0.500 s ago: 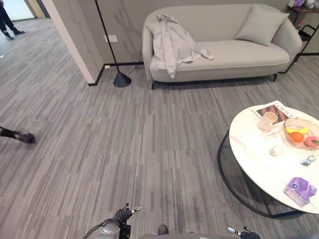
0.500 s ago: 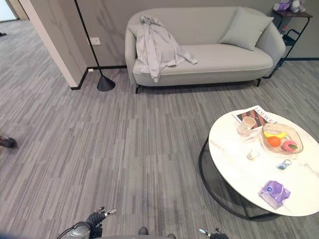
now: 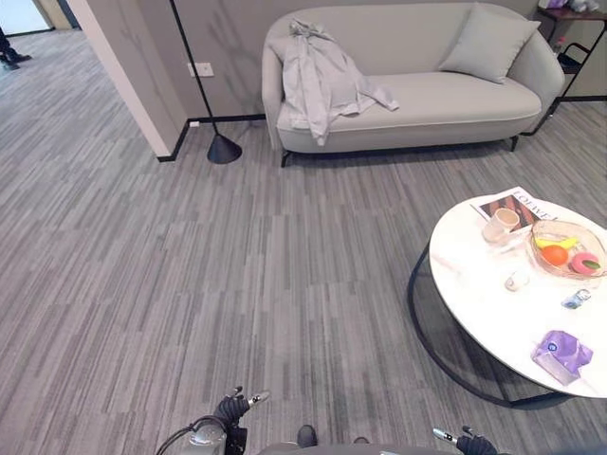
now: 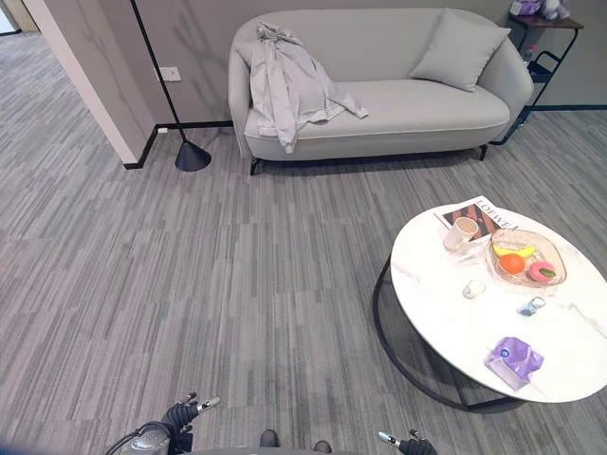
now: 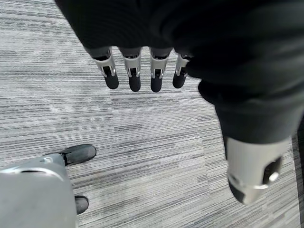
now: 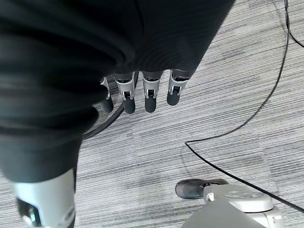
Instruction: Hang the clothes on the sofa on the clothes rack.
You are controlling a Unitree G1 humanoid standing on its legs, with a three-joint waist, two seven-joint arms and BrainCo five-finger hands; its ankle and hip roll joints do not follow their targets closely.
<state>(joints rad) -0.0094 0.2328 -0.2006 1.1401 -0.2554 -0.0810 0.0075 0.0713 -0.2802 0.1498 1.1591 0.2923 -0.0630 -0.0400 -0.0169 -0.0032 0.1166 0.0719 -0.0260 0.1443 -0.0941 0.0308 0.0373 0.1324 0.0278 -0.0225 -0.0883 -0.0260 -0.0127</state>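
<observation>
Both hands empty, fingers straight and relaxed over grey floor (image 3: 237, 284): left hand (image 5: 137, 71), right hand (image 6: 142, 90), low at near edge of head views. Pale grey garment (image 3: 322, 81) draped over left end of sofa (image 3: 446, 100), across backrest and seat, well apart from hands. Cushion (image 3: 487, 43) at sofa's right end. Round white worktop (image 3: 503, 318) at right.

Each robot hand (image 5: 142, 71) has silver fingers (image 6: 149, 95) with dark tips under a dark ribbed cover.

Grey striped floor (image 3: 190, 265), floor lamp (image 3: 224, 149) by wall (image 3: 228, 47), round white table (image 3: 493, 322) w/ fruit bowl (image 3: 566, 250).
</observation>
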